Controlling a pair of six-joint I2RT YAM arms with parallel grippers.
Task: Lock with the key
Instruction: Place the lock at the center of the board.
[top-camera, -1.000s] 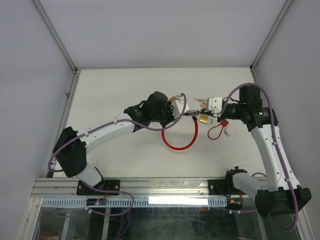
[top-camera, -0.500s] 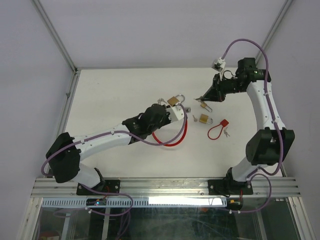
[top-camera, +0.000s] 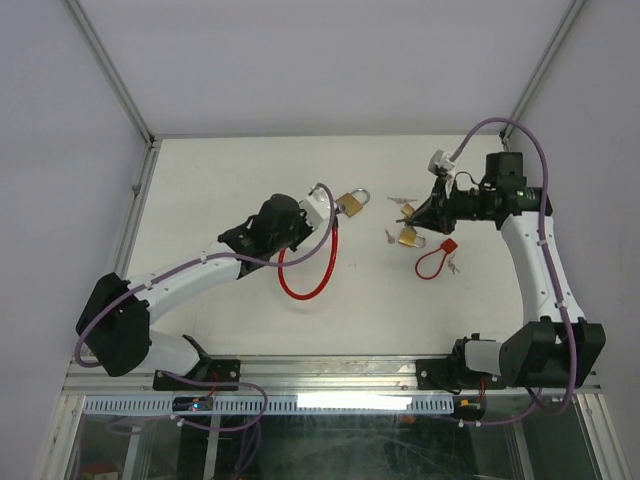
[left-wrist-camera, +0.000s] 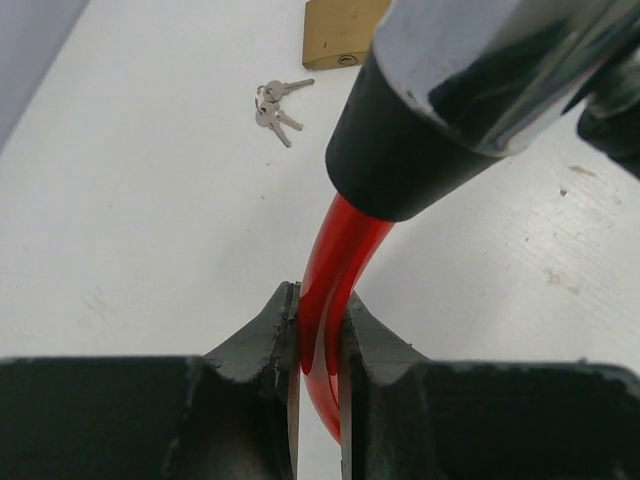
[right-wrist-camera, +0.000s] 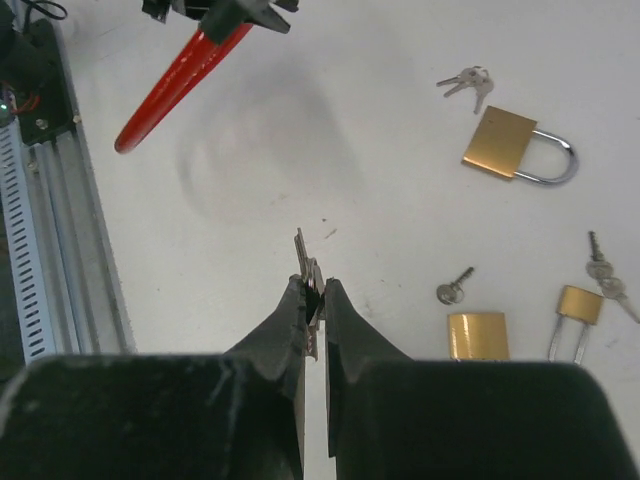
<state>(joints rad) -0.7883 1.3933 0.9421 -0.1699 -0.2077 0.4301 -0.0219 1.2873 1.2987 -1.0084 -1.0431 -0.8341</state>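
The left pincer (left-wrist-camera: 318, 300) is closed tight on the red cable lock (left-wrist-camera: 335, 245), holding it over the tabletop (top-camera: 220, 180). The right pincer (right-wrist-camera: 312, 290) is closed on 1 small key (right-wrist-camera: 304, 265), well apart from the lock. To do this well, keep the lock steady. Point the key straight at its hole and go in slowly.

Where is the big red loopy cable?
The big red cable loop is left of centre in the top view, pinched in the left gripper, with a brass padlock close beside that gripper.
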